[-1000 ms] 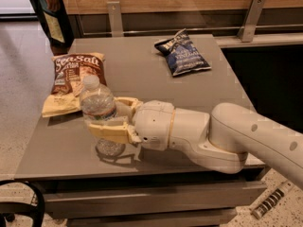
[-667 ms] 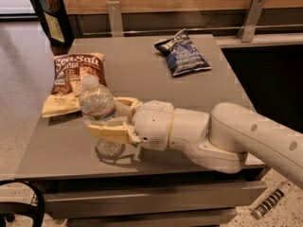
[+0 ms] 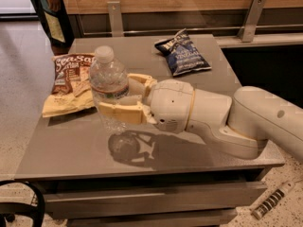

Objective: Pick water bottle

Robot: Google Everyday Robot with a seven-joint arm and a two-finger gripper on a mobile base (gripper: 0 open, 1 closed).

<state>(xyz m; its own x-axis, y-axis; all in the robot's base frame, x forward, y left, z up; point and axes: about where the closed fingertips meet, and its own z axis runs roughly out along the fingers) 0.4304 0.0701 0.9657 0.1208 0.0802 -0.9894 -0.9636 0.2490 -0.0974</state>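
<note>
The water bottle (image 3: 109,84) is a clear ribbed plastic bottle with a white cap (image 3: 104,54) and a label band round its middle. It stands upright and is held a little above the grey table (image 3: 71,150), over its own shadow. My gripper (image 3: 127,98) reaches in from the right and is shut on the bottle. One cream finger (image 3: 120,111) lies across the bottle's front and the other finger (image 3: 142,82) is behind it. The bottle's lower part is partly hidden by the front finger.
A brown and yellow chip bag (image 3: 71,70) lies at the table's left, close to the bottle. A dark blue chip bag (image 3: 182,55) lies at the back. A person (image 3: 49,8) stands at the far left. A rail runs behind the table.
The bottle has risen off the table, held in my gripper, and moved slightly right. The bags have not moved.
</note>
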